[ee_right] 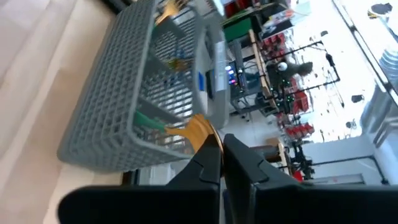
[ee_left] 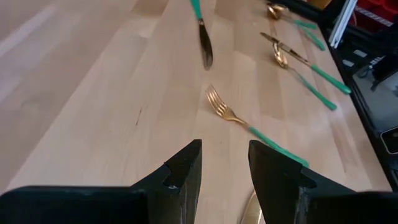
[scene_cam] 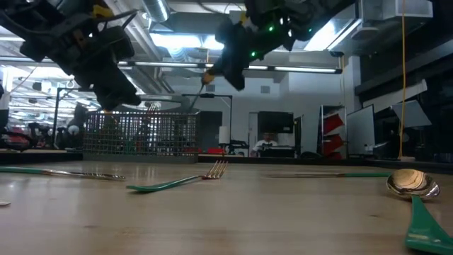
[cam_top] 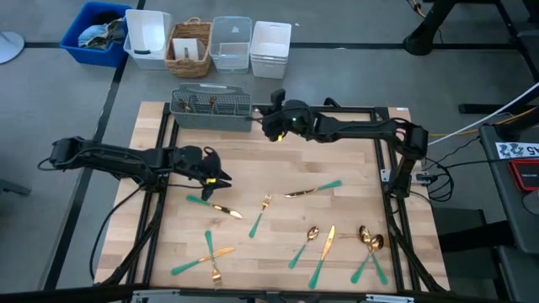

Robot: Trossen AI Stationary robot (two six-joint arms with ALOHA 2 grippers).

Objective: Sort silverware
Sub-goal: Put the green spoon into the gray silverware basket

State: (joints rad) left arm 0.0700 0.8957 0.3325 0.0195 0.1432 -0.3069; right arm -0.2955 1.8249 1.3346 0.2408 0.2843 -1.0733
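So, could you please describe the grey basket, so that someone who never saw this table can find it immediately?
Look at the wooden table and go to its far edge, on the left arm's side. There stands the grey wire-mesh basket, with the right gripper at its end. It is the only container on the wood; the plastic bins sit off the table behind it.

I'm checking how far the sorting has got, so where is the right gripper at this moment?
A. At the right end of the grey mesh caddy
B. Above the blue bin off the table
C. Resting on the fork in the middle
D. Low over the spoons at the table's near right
A: the high view shows the right gripper at the right end of the grey mesh caddy, and its wrist view shows the caddy directly ahead of its fingers.
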